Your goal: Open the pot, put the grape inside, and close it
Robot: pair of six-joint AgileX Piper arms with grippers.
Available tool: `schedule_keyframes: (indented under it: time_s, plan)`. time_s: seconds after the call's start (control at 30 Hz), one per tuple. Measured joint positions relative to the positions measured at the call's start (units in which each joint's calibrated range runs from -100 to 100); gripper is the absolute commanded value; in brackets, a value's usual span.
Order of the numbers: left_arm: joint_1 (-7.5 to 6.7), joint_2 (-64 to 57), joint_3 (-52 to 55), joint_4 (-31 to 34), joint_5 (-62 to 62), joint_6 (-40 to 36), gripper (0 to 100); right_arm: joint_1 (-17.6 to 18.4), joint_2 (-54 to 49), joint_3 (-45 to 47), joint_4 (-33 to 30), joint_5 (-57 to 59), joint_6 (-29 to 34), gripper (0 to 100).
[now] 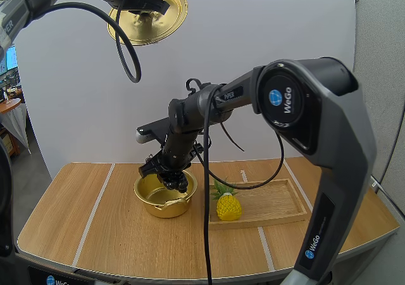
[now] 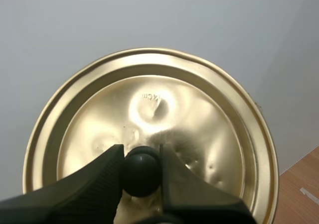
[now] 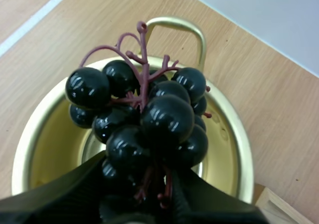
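Right end effector (image 3: 144,184) pinching grapes (image 3: 149,119) over open pot (image 3: 227,134), lid (image 2: 164,114) aloft

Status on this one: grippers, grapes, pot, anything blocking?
Left gripper shut on lid, held high. Right gripper shut on grapes, over open pot. Nothing blocking; pineapple on tray, beside pot.

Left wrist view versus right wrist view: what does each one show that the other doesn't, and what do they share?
Left wrist only: the lid, its black knob pinched by the left gripper between its jaws. Right wrist only: the grapes, held by the right gripper over the open pot. Shared: the wooden table.
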Motion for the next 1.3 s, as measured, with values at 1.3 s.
schedule_keyframes:
  time_s: [1.3]
  plan:
    - [0.00,0.00,0.00,0.00,0.00,0.00,0,1.50,9.97,-3.26,-5.01,-5.00,0.12,0]
